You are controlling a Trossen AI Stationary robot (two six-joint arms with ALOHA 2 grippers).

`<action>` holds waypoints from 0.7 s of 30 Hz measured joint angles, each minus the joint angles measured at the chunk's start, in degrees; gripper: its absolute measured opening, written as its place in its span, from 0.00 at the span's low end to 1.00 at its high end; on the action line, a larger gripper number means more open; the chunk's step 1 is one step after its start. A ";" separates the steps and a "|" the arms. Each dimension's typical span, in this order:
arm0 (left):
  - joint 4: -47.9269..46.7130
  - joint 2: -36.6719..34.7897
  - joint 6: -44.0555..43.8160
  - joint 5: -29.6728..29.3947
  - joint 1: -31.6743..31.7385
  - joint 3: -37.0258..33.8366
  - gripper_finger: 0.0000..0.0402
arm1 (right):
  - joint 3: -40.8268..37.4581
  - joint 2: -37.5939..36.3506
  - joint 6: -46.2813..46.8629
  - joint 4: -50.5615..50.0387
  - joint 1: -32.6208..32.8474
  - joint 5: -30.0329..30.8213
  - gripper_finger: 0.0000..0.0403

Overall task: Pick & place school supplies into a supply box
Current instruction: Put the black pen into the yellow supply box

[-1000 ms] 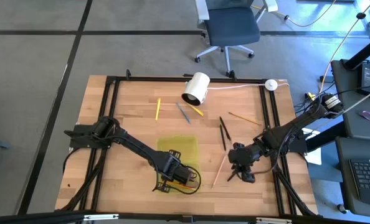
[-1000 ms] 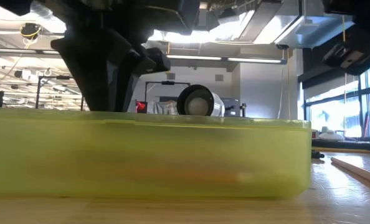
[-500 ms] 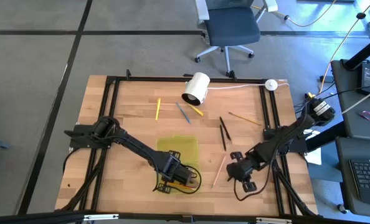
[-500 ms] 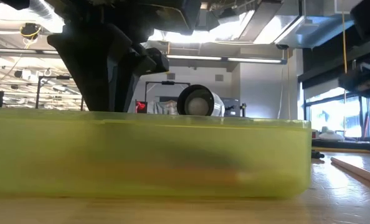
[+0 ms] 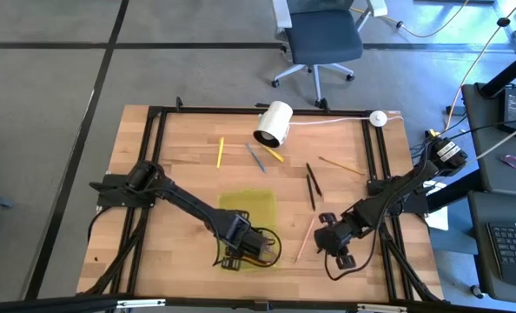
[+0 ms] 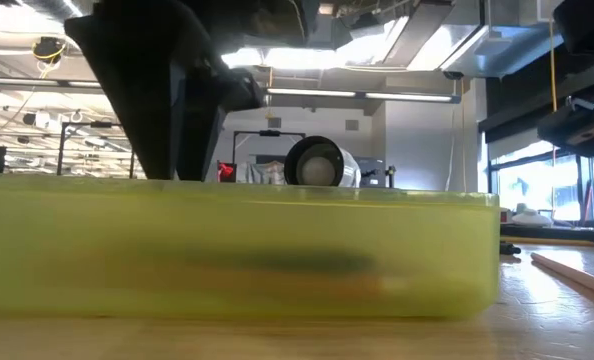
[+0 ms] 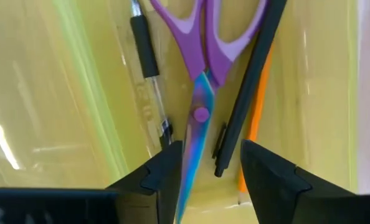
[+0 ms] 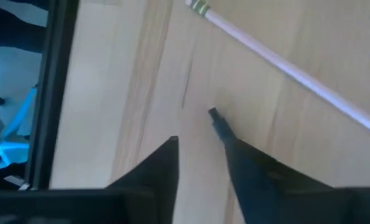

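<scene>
The yellow-green supply box (image 5: 249, 207) lies near the table's near edge and fills the low view (image 6: 237, 250). In it lie purple-handled scissors (image 7: 200, 56), a black pen (image 7: 247, 87), an orange pencil (image 7: 256, 124) and a clear pen (image 7: 144, 68). My left gripper (image 7: 207, 168) is open over the box's near end (image 5: 245, 249), its fingers either side of the scissors' blade. My right gripper (image 5: 332, 239) is open low over the table beside a pale pencil (image 8: 284, 68). A black pen's tip (image 8: 213, 116) shows by one finger. My left gripper's fingers stand apart from the scissors' blade (image 7: 191, 149), which runs close by one finger; I cannot tell whether it touches. My right gripper: the black pen's tip (image 8: 213, 116) runs up against one finger (image 8: 247, 155), which hides the rest; I cannot tell whether it touches.
More supplies lie on the far half of the table: a yellow pencil (image 5: 221, 152), a blue pen (image 5: 256, 158), two black pens (image 5: 314, 184) and a thin pencil (image 5: 340, 164). A white cylinder (image 5: 274, 124) with a cable lies at the far edge. Black frame rails (image 5: 382, 174) border the table.
My right gripper has gone a little toward the table's near edge and its forearm has swung the same way, and the gripper is still moving. In the low view a dark long shape now lies low in the box.
</scene>
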 joint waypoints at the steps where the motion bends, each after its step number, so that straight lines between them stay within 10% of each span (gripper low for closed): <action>1: 0.21 -0.13 -0.99 0.01 -0.01 0.00 0.38 | 0.00 0.00 0.00 0.10 0.00 0.18 0.38; 8: 1.69 -0.19 -11.09 0.01 -0.01 0.00 0.38 | 0.00 0.00 -1.14 2.68 0.00 1.48 0.50; 21: 2.43 -0.33 -15.45 2.32 -0.75 0.00 0.38 | -0.02 0.97 -16.41 1.28 0.29 6.43 0.44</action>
